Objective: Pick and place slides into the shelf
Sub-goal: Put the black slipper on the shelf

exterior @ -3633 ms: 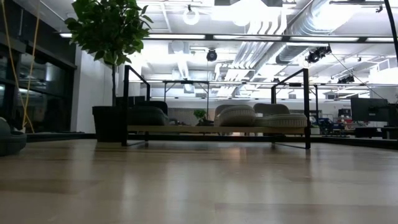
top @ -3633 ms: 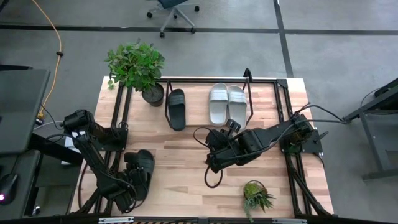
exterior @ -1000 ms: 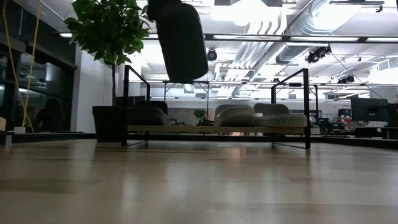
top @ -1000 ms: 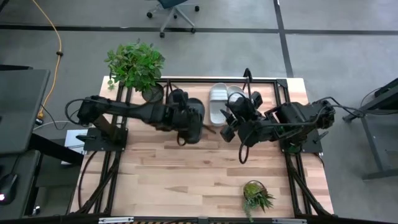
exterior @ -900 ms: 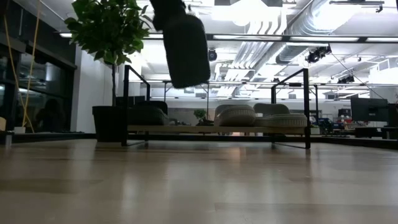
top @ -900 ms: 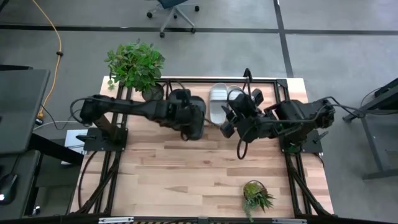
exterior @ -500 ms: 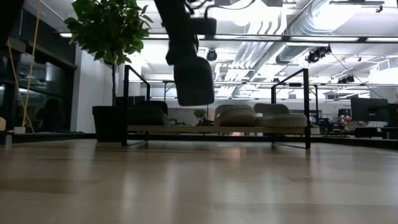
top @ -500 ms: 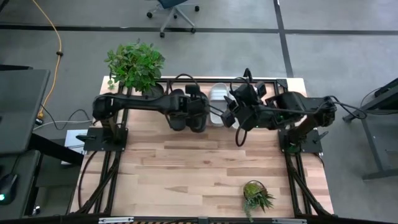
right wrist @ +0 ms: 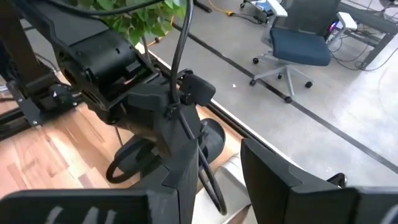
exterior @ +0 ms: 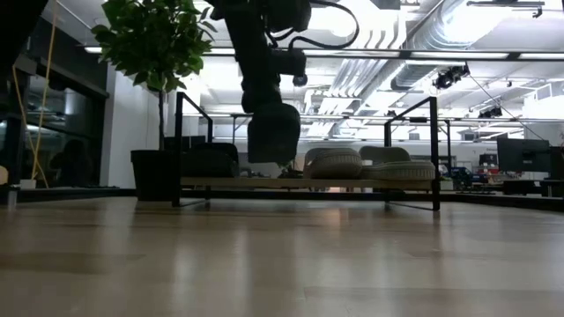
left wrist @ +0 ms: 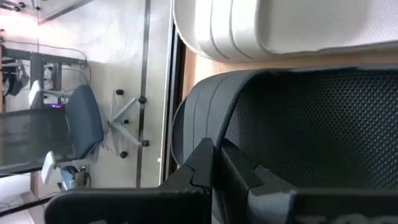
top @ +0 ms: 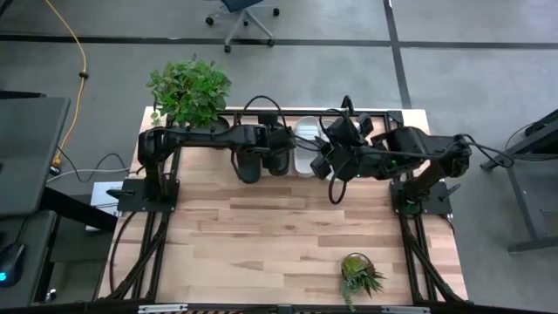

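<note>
A black slide (top: 281, 160) hangs from my shut left gripper (left wrist: 217, 165) over the shelf (top: 288, 112), right beside another black slide (top: 248, 164) that lies sole-down on the shelf board (exterior: 225, 183). Two light grey slides (exterior: 335, 165) lie on the board to the right of them, partly hidden in the high view by my right gripper (right wrist: 227, 186). That gripper hovers open above them with nothing between its fingers. My left gripper pinches the black slide's side edge (left wrist: 219, 142) between its two fingers, where the strap (left wrist: 196, 112) meets the sole. The fingers slant down from the table's left. The slide hangs tilted below them (exterior: 275, 132), its lower end just above the shelf board.
A large potted plant (top: 190, 92) stands at the shelf's far left corner and a small plant (top: 359, 275) near the front right edge. Bare wooden tabletop (top: 288, 235) lies between the shelf and the near edge. An office chair (right wrist: 298, 43) stands on the floor beyond the table.
My left gripper has carried the black slide toward the table's far edge and up, from in front of the shelf to over its board beside the other black slide. My right gripper has drifted a little toward the far edge, staying open.
</note>
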